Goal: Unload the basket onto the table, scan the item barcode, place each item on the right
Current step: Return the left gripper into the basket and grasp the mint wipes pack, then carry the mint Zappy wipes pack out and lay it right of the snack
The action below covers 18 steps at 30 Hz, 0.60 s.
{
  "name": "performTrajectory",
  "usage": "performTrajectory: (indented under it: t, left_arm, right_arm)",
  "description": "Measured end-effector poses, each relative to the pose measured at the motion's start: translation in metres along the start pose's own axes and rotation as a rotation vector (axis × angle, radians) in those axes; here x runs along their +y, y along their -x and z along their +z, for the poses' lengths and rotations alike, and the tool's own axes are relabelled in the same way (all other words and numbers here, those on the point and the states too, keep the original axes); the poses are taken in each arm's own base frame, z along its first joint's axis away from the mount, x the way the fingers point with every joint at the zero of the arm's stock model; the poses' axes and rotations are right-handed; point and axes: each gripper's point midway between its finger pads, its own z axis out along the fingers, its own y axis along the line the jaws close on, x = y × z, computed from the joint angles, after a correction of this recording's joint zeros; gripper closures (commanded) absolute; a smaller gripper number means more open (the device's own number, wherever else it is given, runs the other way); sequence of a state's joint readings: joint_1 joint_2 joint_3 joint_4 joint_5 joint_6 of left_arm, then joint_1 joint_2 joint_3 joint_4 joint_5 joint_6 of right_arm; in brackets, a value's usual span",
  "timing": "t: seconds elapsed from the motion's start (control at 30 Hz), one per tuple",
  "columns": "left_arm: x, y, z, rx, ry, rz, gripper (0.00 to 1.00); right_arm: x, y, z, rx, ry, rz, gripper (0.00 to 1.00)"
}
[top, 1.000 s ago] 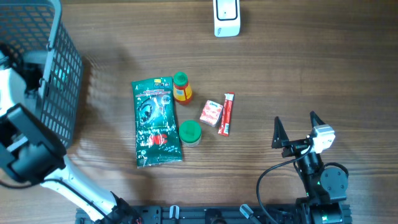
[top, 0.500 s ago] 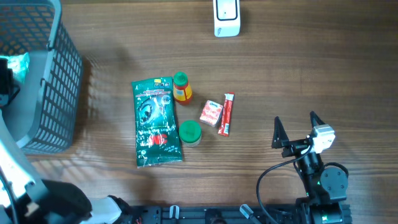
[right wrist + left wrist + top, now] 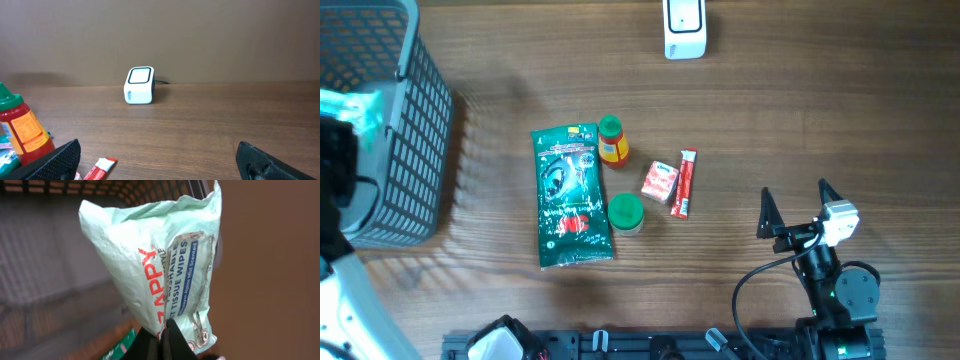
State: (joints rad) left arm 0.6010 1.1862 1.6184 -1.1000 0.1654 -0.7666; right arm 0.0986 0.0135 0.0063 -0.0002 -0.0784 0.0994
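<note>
The left gripper (image 3: 165, 339) has its fingers pressed together on the bottom edge of a mint-green pack of wipes (image 3: 150, 270). It holds the pack in the air at the far left of the table, over the rim of the grey basket (image 3: 420, 120). The right gripper (image 3: 793, 192) sits at the near right with its fingers spread wide and nothing between them.

The pack looks light and soft, a film pouch over a damp wad that sags and creases. A pinch on one edge probably lets it flop or twist as the arm swings, and the glossy film may slide in the fingers. The sealed seam at an end is the firmest place to grip, and it keeps the fingers off the printed faces. The face toward the wrist camera shows the peel-back label but no barcode, so the code is likely on the hidden side.

The white scanner (image 3: 684, 28) stands at the far edge, well apart from the pack. A green pouch (image 3: 570, 195), a small bottle (image 3: 611, 142) and a red sachet (image 3: 685, 183) lie mid-table.
</note>
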Motion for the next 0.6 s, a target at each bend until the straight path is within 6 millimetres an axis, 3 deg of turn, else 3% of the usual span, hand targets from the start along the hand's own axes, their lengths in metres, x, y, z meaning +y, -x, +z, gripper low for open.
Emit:
performTrajectory:
  t: [0.17, 0.47, 0.5, 0.6]
  left_arm:
    - [-0.012, -0.048, -0.016, 0.121, -0.032, 0.091, 0.96]
    - [-0.056, -0.139, -0.028, 0.36, -0.183, 0.36, 0.96]
    - [-0.063, -0.158, -0.029, 0.408, -0.206, 0.406, 0.96]
    - [-0.07, -0.19, -0.027, 0.48, -0.214, 0.487, 0.96]
  right_arm:
    - [0.0, 0.0, 0.0, 0.0, 0.0, 0.0, 0.0]
    - [0.0, 0.0, 0.0, 0.0, 0.0, 0.0, 0.0]
    - [0.0, 0.0, 0.0, 0.0, 0.0, 0.0, 0.0]
    - [0.0, 0.0, 0.0, 0.0, 0.0, 0.0, 0.0]
